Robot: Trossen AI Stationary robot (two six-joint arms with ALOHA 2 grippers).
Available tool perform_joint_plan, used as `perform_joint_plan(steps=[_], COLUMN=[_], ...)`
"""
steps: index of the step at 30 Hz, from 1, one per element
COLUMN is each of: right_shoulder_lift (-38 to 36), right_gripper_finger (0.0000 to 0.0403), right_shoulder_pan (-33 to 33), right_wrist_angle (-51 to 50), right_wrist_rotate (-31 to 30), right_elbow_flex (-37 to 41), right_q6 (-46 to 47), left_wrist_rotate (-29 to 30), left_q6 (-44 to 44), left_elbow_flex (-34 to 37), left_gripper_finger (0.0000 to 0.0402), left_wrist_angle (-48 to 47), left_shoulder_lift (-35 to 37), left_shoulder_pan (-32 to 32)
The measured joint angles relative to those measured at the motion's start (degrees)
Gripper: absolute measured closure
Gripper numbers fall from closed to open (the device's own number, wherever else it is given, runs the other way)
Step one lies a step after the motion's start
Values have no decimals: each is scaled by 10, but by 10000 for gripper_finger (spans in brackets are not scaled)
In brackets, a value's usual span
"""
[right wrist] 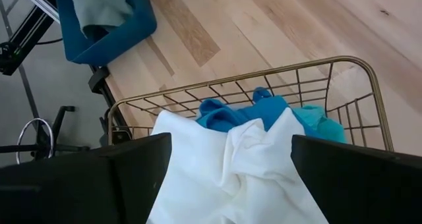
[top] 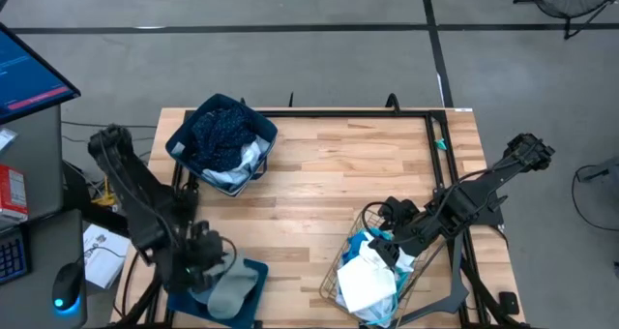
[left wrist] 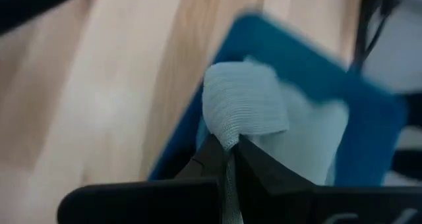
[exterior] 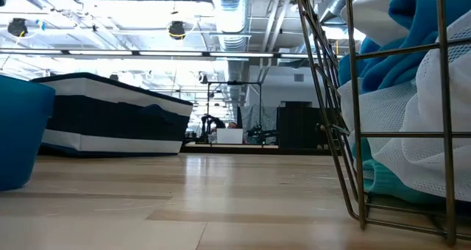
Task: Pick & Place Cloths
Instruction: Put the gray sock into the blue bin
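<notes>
grey cloth (left wrist: 247,109) | pinched in left hand (left wrist: 227,159) | over bin (left wrist: 369,105)

Wire basket (top: 340,271): lower rim cut off by high view's bottom edge; only a near corner shown in low view.
Grey cloth (left wrist: 254,112): blurred in left wrist view, lower end hidden between dark fingers.
White cloth (right wrist: 231,178): cut off at frame bottom, flanked by fingers.
Near blue bin (top: 253,271): partly cut off, partly under left arm.
Far bin's (top: 179,140) contents: lower layers hidden under navy dotted cloth (top: 221,128).
</notes>
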State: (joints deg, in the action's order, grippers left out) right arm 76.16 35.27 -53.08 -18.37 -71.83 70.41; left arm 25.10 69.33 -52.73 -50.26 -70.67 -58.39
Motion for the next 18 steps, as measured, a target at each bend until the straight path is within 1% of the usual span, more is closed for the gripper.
perform_joint_plan(steps=[5, 7, 12, 15, 18], right_shoulder_lift=[0, 0, 0, 0, 0], right_gripper_finger=[97, 97, 97, 97, 97], right_shoulder_pan=[0, 0, 0, -2, -2], right_wrist_angle=[0, 0, -1, -1, -2], right_wrist_rotate=[-2, -12, -29, -29, -29], right_elbow_flex=[0, 0, 0, 0, 0], right_q6=[-5, -5, -20, -20, -20], left_wrist_rotate=[-68, -87, -111, -127, -128], left_q6=[34, 56, 105, 107, 111], left_elbow_flex=[0, 0, 0, 0, 0], left_gripper_finger=[401, 401, 401, 397, 391], left_wrist_angle=[1, 1, 0, 4, 7], left_shoulder_lift=[-80, -105, -160, -184, -204], left_shoulder_pan=[-28, -42, -64, -65, -65])
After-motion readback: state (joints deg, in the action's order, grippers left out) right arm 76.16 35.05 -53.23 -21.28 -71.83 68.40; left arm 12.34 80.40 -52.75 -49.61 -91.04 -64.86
